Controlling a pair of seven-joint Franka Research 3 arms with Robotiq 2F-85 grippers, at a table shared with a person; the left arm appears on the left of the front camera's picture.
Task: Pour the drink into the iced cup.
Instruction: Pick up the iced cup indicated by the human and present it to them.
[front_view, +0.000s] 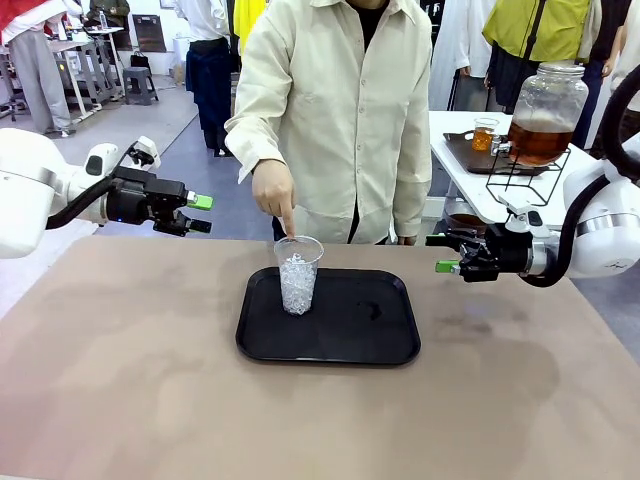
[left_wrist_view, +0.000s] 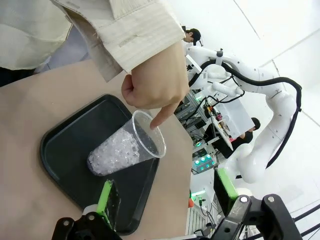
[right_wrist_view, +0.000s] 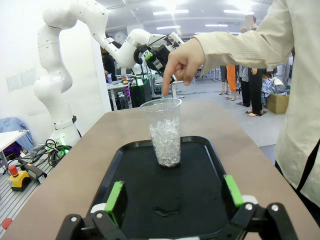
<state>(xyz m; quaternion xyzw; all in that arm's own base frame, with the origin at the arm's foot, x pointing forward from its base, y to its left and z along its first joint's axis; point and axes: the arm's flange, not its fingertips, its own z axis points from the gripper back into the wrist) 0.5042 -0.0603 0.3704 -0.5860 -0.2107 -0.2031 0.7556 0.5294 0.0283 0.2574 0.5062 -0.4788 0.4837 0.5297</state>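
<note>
A clear plastic cup (front_view: 298, 275) holding ice stands on the left part of a black tray (front_view: 345, 340). A person's hand (front_view: 273, 190) points a finger down at the cup's rim. The drink is amber liquid in a large glass jar (front_view: 545, 115) on a side table behind my right arm. A small cup (front_view: 485, 133) of it stands beside the jar. My left gripper (front_view: 197, 213) hovers open and empty, left of the tray. My right gripper (front_view: 443, 253) hovers open and empty at the tray's right. The left wrist view shows the cup (left_wrist_view: 125, 147) and the hand (left_wrist_view: 155, 85). In the right wrist view the cup (right_wrist_view: 165, 132) stands ahead of the open gripper (right_wrist_view: 174, 195).
The person stands at the far edge of the brown table (front_view: 130, 400). The jar sits on a wire stand (front_view: 530, 178) next to a dark tray (front_view: 470, 152) on the white side table. A small wet spot (front_view: 375, 312) marks the black tray.
</note>
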